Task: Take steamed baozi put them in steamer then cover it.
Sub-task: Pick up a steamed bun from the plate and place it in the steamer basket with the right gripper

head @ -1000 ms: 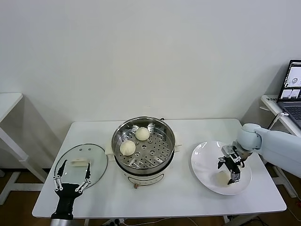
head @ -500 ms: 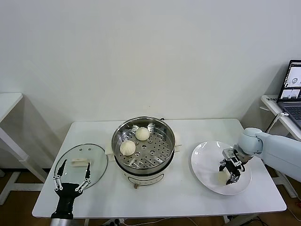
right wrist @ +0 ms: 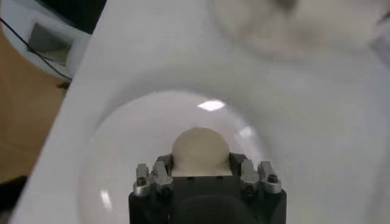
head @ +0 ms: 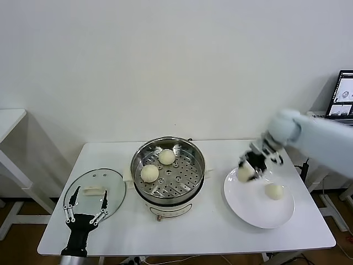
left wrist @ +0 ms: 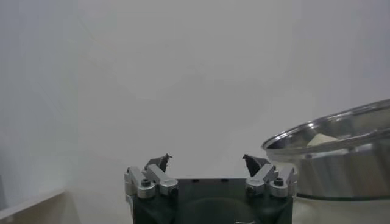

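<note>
Now my right gripper [head: 249, 167] has clamped shut on a baozi [head: 245, 173] and lifted it clear of the white plate [head: 242, 204]; a second ago it was low over the plate with jaws spread, and now it hangs above the plate's edge nearest the steamer [head: 168, 165]. I take that as the third bun on its way: two buns [head: 149, 173] already sit on the perforated tray, and one last bun [head: 274, 191] waits on the plate. My left gripper [head: 85, 207] idles wide open, holding nothing, over the glass lid [head: 113, 190]. Everything stands on a white table [head: 209, 232] against a plain pale wall, a laptop [head: 345, 94] off to the right.
</note>
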Robot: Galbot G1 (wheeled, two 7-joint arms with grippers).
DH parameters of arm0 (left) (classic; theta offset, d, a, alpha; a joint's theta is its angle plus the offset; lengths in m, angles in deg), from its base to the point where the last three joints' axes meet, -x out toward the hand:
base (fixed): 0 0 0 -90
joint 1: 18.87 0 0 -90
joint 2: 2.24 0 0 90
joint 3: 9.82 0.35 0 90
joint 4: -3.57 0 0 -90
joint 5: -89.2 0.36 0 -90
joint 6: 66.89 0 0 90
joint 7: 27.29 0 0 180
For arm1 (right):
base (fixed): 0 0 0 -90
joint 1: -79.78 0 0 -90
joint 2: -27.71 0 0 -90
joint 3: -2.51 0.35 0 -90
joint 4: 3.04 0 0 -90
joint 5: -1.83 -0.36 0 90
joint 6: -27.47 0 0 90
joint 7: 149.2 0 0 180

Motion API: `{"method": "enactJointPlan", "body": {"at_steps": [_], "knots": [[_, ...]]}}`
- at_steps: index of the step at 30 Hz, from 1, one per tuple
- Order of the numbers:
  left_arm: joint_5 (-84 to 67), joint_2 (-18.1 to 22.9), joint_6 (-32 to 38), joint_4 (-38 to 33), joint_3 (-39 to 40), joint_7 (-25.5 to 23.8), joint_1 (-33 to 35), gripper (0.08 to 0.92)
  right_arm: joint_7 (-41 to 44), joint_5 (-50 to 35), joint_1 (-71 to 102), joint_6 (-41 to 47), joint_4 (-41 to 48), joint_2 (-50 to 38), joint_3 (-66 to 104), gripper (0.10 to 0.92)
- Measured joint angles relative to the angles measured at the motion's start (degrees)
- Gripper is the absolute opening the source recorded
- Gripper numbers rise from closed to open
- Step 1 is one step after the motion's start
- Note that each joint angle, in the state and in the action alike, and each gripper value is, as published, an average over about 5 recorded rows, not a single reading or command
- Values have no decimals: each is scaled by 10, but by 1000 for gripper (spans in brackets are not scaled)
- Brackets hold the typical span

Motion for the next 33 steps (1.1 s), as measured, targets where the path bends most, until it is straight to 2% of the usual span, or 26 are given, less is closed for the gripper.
{"method": "enactJointPlan", "body": {"at_steps": [8, 18, 33], "knots": [[1, 1, 3, 0, 4, 0, 2, 823, -1, 30, -44, -125, -28, 100, 15, 644], [1, 2, 4, 3, 7, 0, -4, 823, -18, 116, -21, -245, -67, 177, 20, 640], [1, 6, 10, 6, 4, 0, -3, 823, -35, 232, 56, -334, -59, 237, 26, 665]]}}
